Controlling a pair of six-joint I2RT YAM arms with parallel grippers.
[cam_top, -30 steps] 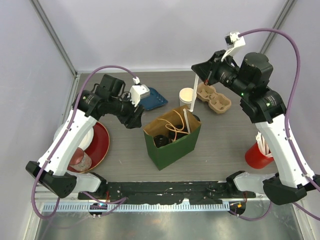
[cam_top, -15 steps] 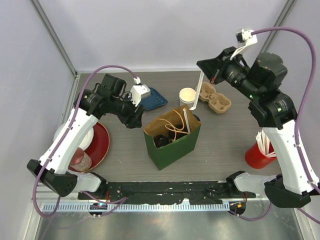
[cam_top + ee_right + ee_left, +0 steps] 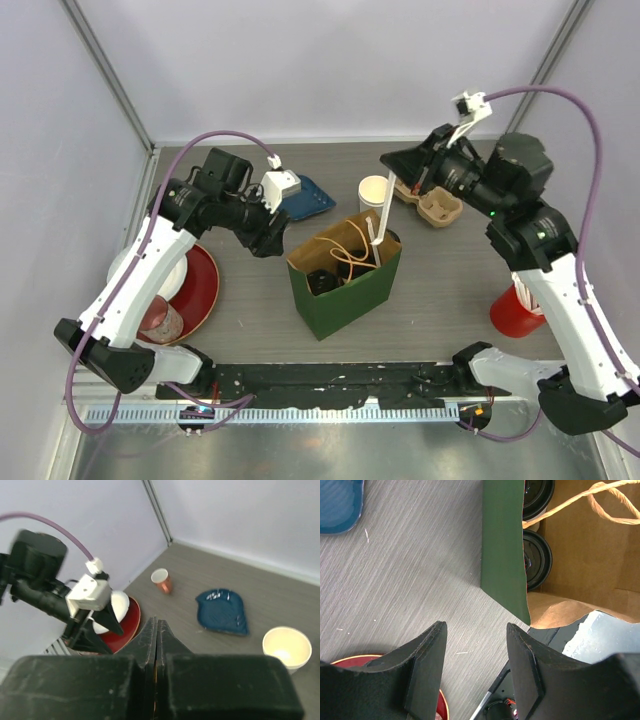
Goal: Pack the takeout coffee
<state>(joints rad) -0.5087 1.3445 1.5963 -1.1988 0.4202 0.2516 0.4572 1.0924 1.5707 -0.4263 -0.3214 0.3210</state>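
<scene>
Takeout coffee [image 3: 538, 560] is already inside the green paper bag [image 3: 352, 296] at the middle of the table [image 3: 450, 280]. The left wrist view shows two round black lids low against the bag's 9 o'clock wall, one behind the other, with the twine handle [image 3: 600, 495] looped above them. How many cups are in there in all I cannot tell.

At the bag's 2 o'clock corner a white straw [image 3: 384, 210] slants down, its lower end just inside the mouth. Its upper end is pinched in the right jaws, which are fully closed on it. The left jaws stand about half open with nothing between them, well above bare table just beside the bag's 10 o'clock corner.

I judge the cups are packed and the step in hand is adding the straw. The next move calls for lowering it deeper, clear of the handles and lids, before the right jaws let go. The left jaws are well placed to steady the bag's rim if it tips.

Further out, a cream bowl [image 3: 373, 190] sits at 12 o'clock of the bag, a cardboard cup carrier [image 3: 437, 203] at 1 o'clock, and a red cup of straws [image 3: 513, 308] at 3 o'clock.
</scene>
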